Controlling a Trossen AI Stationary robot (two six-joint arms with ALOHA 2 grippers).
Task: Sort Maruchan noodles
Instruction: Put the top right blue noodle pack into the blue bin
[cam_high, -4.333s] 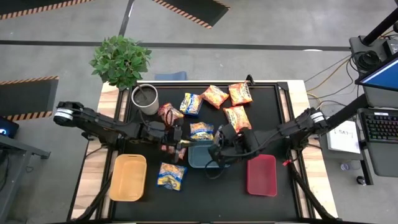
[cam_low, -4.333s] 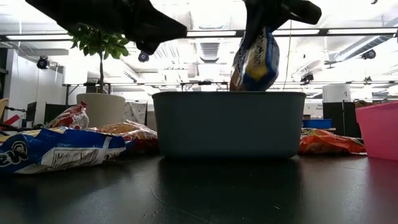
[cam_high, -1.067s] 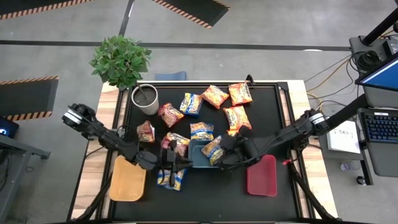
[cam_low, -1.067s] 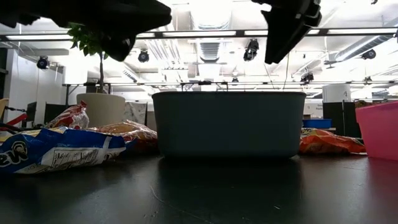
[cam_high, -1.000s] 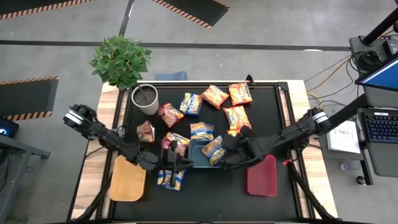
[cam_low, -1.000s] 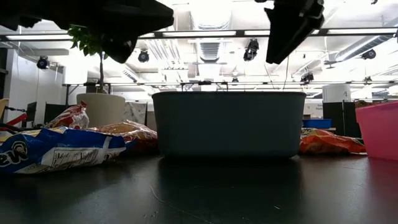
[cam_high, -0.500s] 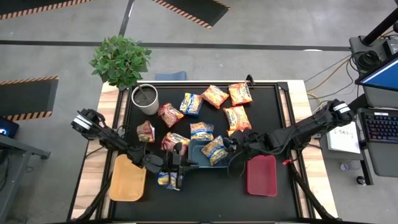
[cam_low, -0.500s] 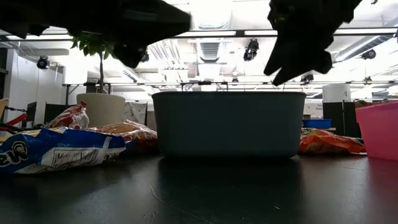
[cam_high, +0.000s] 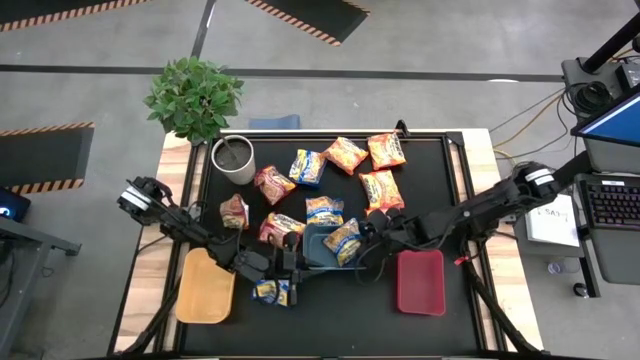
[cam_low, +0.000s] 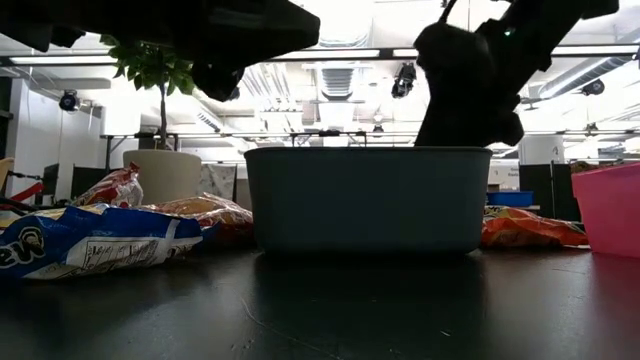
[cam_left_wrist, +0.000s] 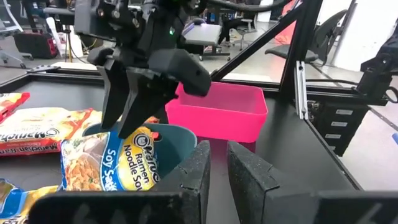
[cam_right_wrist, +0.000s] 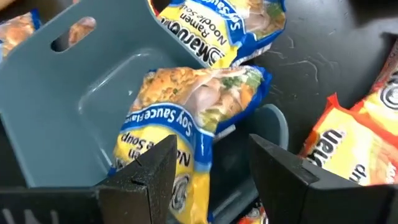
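Right gripper (cam_right_wrist: 208, 171): I see it spread, empty, just above the blue-and-yellow packet (cam_right_wrist: 186, 118) in the blue tray (cam_right_wrist: 81, 93).
Left gripper (cam_left_wrist: 217, 165): slightly open, empty.

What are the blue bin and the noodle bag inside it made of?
The blue bin looks like smooth hard plastic: even matte walls, rounded corners, a moulded handle slot. The noodle packet inside seems thin glossy plastic film, since it crinkles and shines.
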